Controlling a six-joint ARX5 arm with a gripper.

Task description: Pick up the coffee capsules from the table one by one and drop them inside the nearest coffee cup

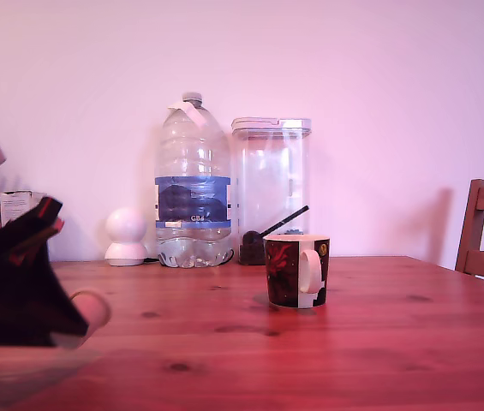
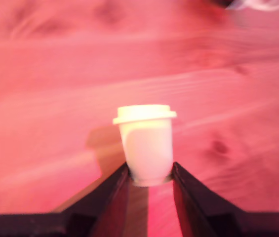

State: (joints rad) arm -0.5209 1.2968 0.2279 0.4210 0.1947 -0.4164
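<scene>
One small cream-white tapered plastic capsule (image 2: pixel 145 147) is all that shows of the pods, and it sits pinched between the tips of the black gripper (image 2: pixel 149 174), its narrow end wedged between the two fingers and its rimmed round end pointing away from the wrist. The jaws stand narrow, closed onto the pod's sides, so the grasp looks made. In the exterior view the arm fills the left edge, low over the reddish-brown knotty pine table (image 1: pixel 379 342), with the pale pod (image 1: pixel 87 312) poking from its tip; whether it hangs clear of the wood or just touches it I cannot tell. The dark red-and-black mug with a cream handle (image 1: pixel 297 271) stands well apart toward the exterior view's right, in front of a clear plastic canister (image 1: pixel 271 184) and beside a large water bottle (image 1: pixel 193 184). What the mug already holds is hidden by its rim, and no other pods lie on the visible tabletop. As I judge it, the pick is done for this pod; the carry across to the mug and the release over its mouth remain.
</scene>
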